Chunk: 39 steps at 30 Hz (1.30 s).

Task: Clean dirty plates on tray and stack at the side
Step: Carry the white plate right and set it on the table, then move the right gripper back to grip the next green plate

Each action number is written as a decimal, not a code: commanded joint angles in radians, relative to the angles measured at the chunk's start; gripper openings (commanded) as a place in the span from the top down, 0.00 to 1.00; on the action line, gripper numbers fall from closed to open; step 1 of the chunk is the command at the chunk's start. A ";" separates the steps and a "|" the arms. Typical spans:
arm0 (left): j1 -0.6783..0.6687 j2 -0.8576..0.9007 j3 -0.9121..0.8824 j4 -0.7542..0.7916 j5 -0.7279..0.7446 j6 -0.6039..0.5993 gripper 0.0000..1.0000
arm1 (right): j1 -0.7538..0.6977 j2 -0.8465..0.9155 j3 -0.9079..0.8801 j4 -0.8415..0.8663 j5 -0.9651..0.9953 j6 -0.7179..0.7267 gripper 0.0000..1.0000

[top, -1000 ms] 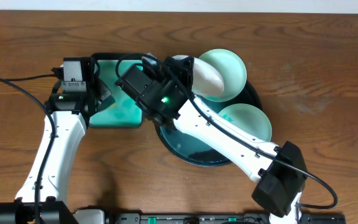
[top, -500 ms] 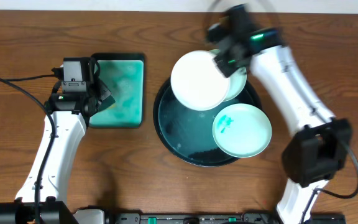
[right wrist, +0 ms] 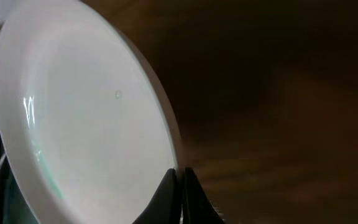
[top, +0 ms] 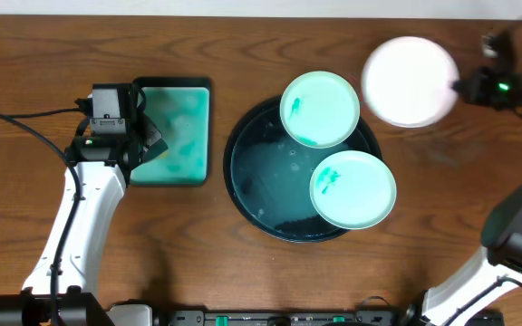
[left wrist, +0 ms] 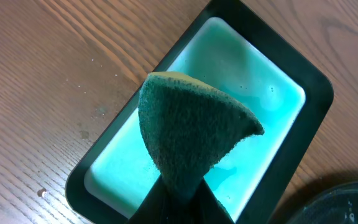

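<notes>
The large round black tray (top: 247, 190) sits mid-table. Two plates with teal smears lie on it: one at its far rim (top: 320, 109), one at its right (top: 352, 188). My right gripper (top: 461, 88) is shut on the rim of a third, clean white plate (top: 410, 80) and holds it above the table right of the tray; it also shows in the right wrist view (right wrist: 86, 130), pinched between the fingers (right wrist: 179, 177). My left gripper (left wrist: 180, 194) is shut on a dark green sponge (left wrist: 188, 134) above the rectangular teal tray (left wrist: 291, 93).
The rectangular teal tray (top: 178, 136) lies left of the black tray, under my left gripper (top: 148, 136). Bare wooden table (top: 451, 190) lies right of the black tray. A cable (top: 25, 122) trails at the far left.
My right arm swung the white plate from over the black tray to the far right. The left arm has not moved.
</notes>
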 commanded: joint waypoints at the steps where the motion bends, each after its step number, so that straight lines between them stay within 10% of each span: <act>1: 0.004 -0.003 -0.002 0.001 -0.002 -0.001 0.93 | -0.105 -0.001 -0.099 0.079 0.042 0.139 0.99; 13: 0.004 -0.003 -0.002 0.001 -0.002 -0.002 0.93 | -0.191 -0.001 -0.433 0.491 0.063 0.256 0.98; 16: 0.004 -0.003 -0.002 0.001 -0.002 -0.002 0.93 | -0.167 -0.001 -0.434 0.498 0.105 0.271 0.59; 21: 0.004 -0.003 -0.002 0.002 -0.002 -0.002 0.93 | -0.119 -0.003 -0.384 0.454 0.148 0.275 0.40; 29: 0.004 -0.003 -0.002 0.002 -0.002 -0.002 0.93 | 0.026 -0.003 -0.102 0.164 0.099 0.197 0.37; 39: 0.004 -0.003 -0.002 0.002 -0.002 -0.002 0.93 | 0.349 0.024 -0.093 0.207 0.290 0.156 0.30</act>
